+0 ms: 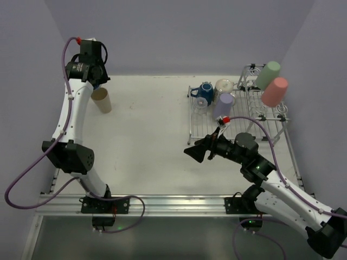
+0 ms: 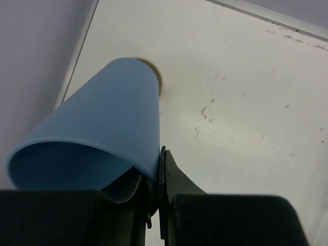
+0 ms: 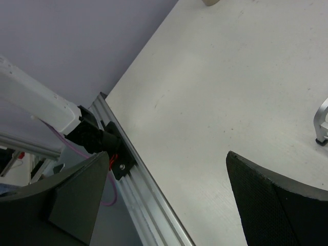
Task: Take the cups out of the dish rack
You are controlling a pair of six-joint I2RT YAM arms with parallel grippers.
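My left gripper [image 2: 160,159] is shut on the wall of a blue cup [image 2: 102,118], one finger inside the rim and one outside. It holds the cup tilted above the table's far left corner, just over a beige cup [image 1: 101,100]. In the top view that gripper [image 1: 93,81] hides most of the blue cup. The dish rack [image 1: 260,116] stands at the right with a dark-blue mug [image 1: 205,92], a clear glass [image 1: 223,86], and lavender [image 1: 224,104], green [image 1: 268,75] and salmon-pink [image 1: 275,91] cups. My right gripper [image 1: 195,152] hangs open and empty left of the rack's front corner.
The right wrist view looks down on bare table between wide fingers [image 3: 277,205], with the aluminium rail [image 3: 148,195] at the near edge, the left arm's base [image 3: 92,136] and one rack foot [image 3: 322,123]. Grey walls close in on the left, back and right.
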